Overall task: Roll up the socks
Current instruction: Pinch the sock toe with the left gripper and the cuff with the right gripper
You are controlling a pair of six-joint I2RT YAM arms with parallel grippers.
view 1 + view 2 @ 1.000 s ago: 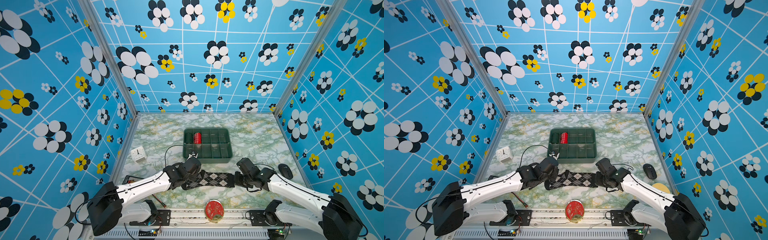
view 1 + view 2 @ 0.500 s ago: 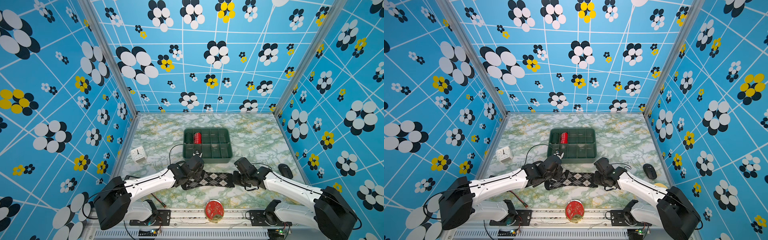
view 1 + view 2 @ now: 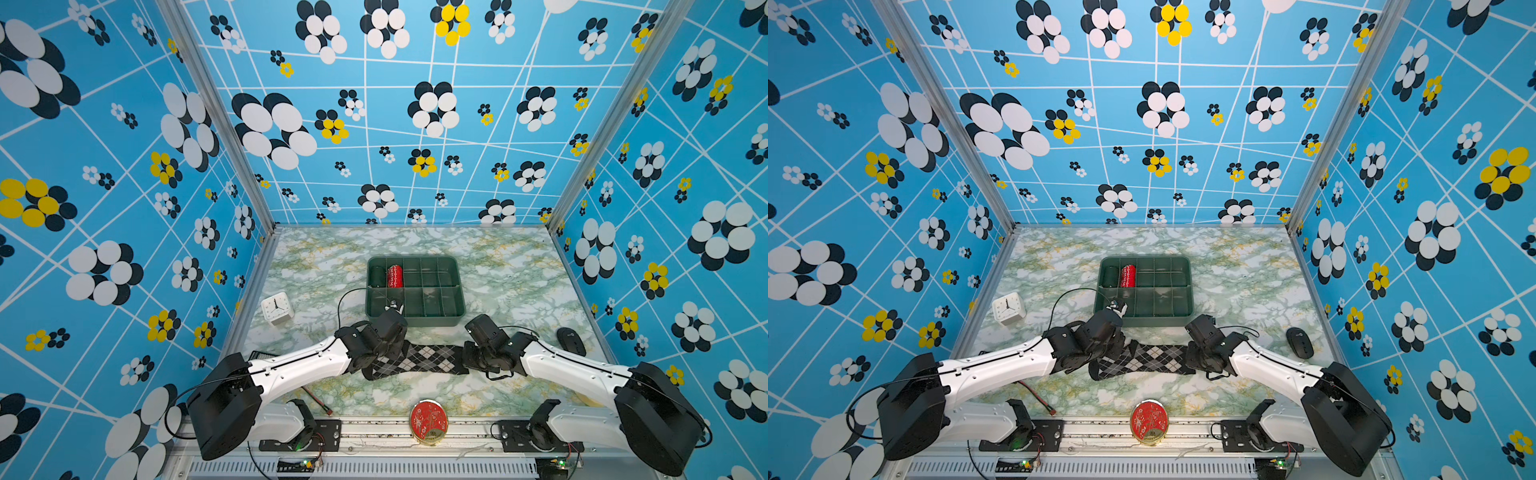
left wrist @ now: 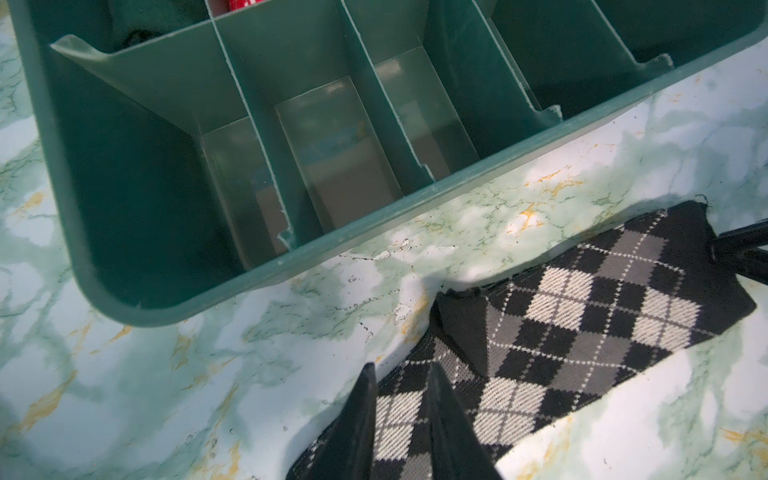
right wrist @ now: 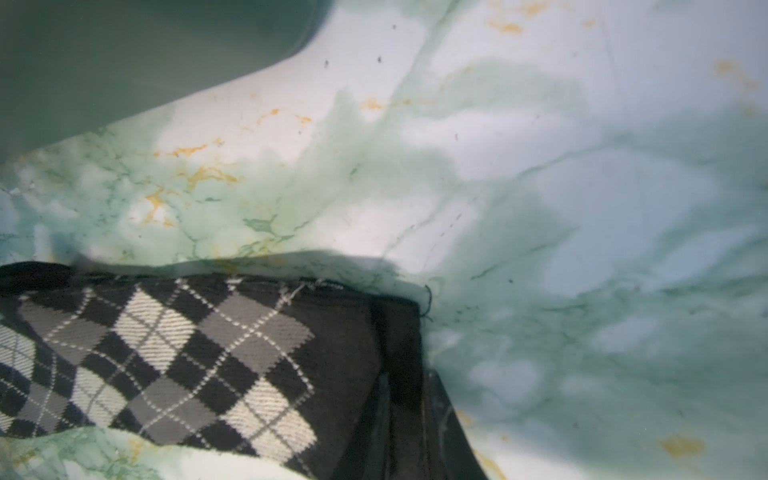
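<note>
The socks (image 3: 417, 360) lie flat on the counter (image 3: 503, 266), lower centre.
My left claw (image 4: 400, 386) hovers above them and right claw (image 5: 409, 399) is closing on one end.

The marble table (image 3: 507, 266) holds a green tray (image 3: 415, 321), a white clock (image 3: 277, 308), the socks (image 3: 419, 360), a black mouse (image 3: 571, 340) and a red tin (image 3: 429, 422).

Bright, even light; top views bent at edges; right wrist perhaps defocused.
</note>
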